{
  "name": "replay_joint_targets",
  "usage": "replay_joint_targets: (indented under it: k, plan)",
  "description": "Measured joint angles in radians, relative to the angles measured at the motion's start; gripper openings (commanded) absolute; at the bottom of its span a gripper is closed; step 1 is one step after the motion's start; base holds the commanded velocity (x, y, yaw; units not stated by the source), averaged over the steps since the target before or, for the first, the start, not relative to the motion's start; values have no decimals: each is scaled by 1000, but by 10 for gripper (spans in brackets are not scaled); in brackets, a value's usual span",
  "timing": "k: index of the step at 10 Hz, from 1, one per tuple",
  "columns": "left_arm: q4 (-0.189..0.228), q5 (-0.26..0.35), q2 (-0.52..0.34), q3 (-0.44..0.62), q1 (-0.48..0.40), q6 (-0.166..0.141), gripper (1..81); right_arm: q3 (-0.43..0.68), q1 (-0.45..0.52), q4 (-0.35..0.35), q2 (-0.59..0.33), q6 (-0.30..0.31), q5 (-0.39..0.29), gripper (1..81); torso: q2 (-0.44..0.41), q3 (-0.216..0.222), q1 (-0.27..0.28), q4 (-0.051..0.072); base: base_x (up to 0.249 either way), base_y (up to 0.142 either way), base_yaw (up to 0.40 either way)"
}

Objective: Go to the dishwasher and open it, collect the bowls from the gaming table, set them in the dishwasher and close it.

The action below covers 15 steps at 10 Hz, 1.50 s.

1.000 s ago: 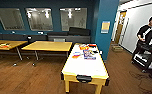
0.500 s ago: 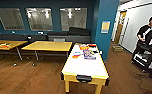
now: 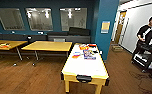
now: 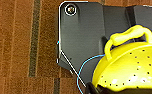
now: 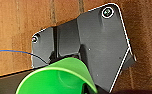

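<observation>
The gaming desk (image 3: 85, 65) stands ahead of me, white-topped with a yellow edge, game boxes (image 3: 85, 51) crowded at its far end. Wooden-topped desks (image 3: 49, 45) sit to its left, and a person (image 3: 147, 35) stands far right by a dark cart. Close under my left wrist I see a yellow-green bowl (image 4: 132, 67) with small holes and a loop handle; by my right wrist, a bright green bowl (image 5: 57, 79). Both hang above the wooden floor (image 4: 17, 45). I cannot tell how my fingers stand on either side.
</observation>
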Motion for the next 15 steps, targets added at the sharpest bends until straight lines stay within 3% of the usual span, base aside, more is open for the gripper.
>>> replay_joint_targets:
  k: [15]
  plan:
    - [0, -1, 31, -72, -6, 4, 10, -66, -4, 0, 10, 1, 0, 10, 0, 0, 1, 0, 0, 0, -387]
